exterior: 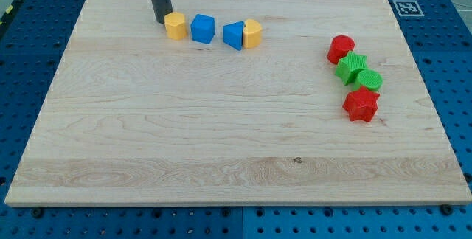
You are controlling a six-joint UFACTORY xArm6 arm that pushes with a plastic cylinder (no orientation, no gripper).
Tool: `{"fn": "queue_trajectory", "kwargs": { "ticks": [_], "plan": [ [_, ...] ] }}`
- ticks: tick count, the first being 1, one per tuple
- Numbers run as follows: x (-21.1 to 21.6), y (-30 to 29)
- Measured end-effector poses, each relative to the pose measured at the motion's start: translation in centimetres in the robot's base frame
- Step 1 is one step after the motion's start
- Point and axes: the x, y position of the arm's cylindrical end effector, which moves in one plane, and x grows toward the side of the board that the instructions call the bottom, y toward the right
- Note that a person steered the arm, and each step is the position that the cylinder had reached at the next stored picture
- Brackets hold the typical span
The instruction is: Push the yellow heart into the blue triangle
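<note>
Camera view shows the wooden bench with a far row of four blocks: a yellow block, a blue cube, the blue triangle, and the yellow heart, which already touches the triangle's right side. My tip sits just left of the yellow block; there are no jaws, only a rod. Pushing rightward from here would likely shove the whole row and knock the heart loose. Red and green blocks cluster well apart at right.
</note>
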Motion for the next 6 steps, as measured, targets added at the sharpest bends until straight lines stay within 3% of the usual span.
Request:
{"fn": "queue_trajectory", "kwargs": {
  "ticks": [1, 2, 3, 5, 6],
  "plan": [
    [-1.3, -1.6],
    [-6.1, 0.9],
    [-6.9, 8.3],
    [-4.4, 22.3],
    [-0.3, 24.9]
  ]
}}
